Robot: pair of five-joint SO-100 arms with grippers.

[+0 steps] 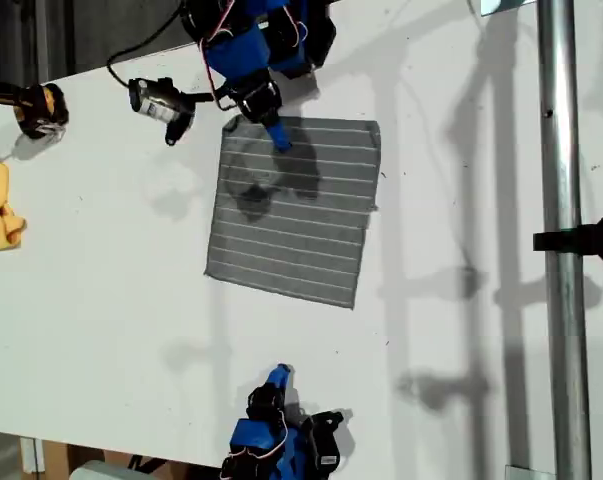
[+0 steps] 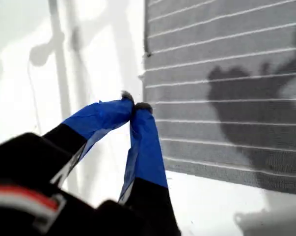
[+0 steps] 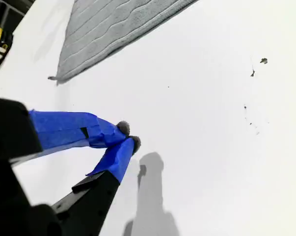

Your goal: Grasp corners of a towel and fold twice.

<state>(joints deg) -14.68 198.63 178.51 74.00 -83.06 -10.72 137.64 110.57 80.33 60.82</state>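
Towel (image 1: 293,210) lies flat on table (image 1: 461,330). My first gripper (image 2: 134,106) is closed empty above it; my second gripper (image 3: 127,136) is closed empty, well apart.

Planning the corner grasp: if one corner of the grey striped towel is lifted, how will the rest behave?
Probably floppy: the towel lies flat against the table, so the lifted part should drape rather than hold shape. It looks light and thin, judging by its low edge in the second wrist view. It may drag across the smooth white surface instead of staying put.

bare table (image 1: 461,330) around towel (image 1: 291,215), pole (image 1: 561,250) beside
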